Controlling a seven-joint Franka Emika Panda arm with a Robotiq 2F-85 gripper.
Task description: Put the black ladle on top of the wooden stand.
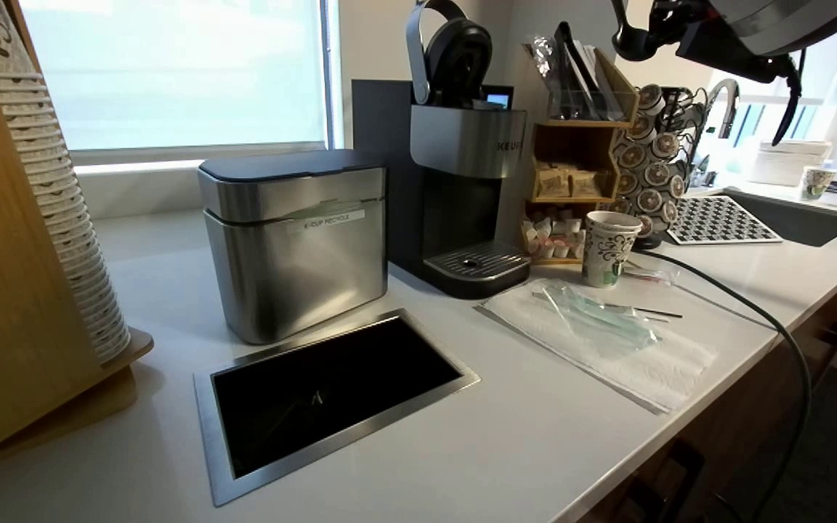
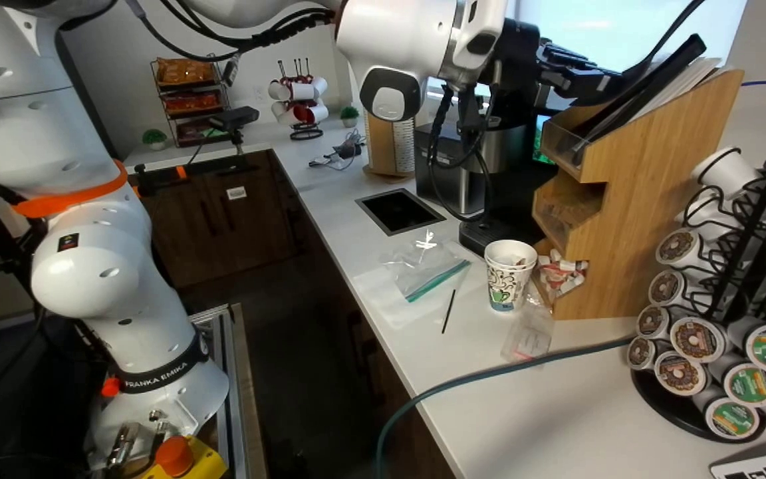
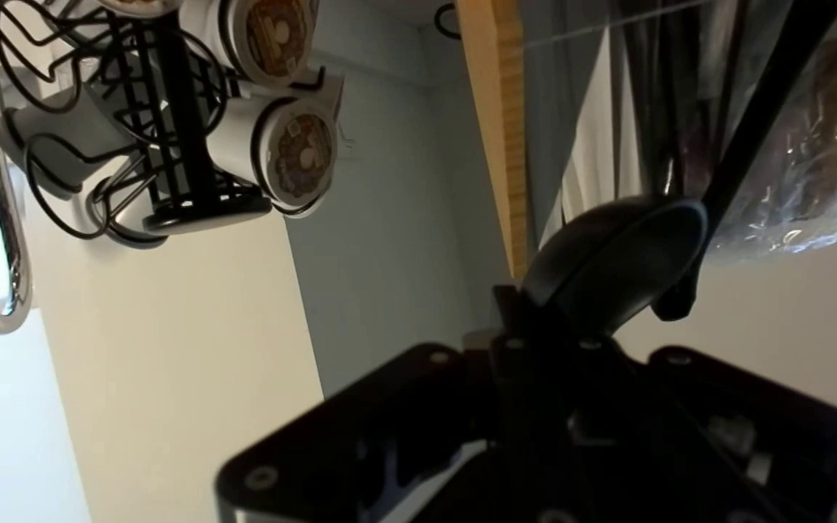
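The black ladle shows in an exterior view (image 1: 634, 43) with its bowl hanging low and its handle rising out of frame. It also shows in an exterior view (image 2: 622, 86) and, bowl only, in the wrist view (image 3: 618, 254). My gripper (image 3: 540, 319) is shut on the ladle close to its bowl; the fingers are dark and hide part of the grip. The wooden stand (image 2: 675, 173) holds black utensils and papers in its top compartment; it also shows in an exterior view (image 1: 625, 80). The ladle is in the air near the stand's top; contact cannot be told.
The coffee machine (image 1: 466, 142) stands beside the stand, with a metal bin (image 1: 295, 254) further along. A coffee-pod rack (image 2: 702, 332) stands on the stand's other side. A paper cup (image 2: 509, 276) stands in front of it. A cable (image 2: 489, 369) crosses the counter.
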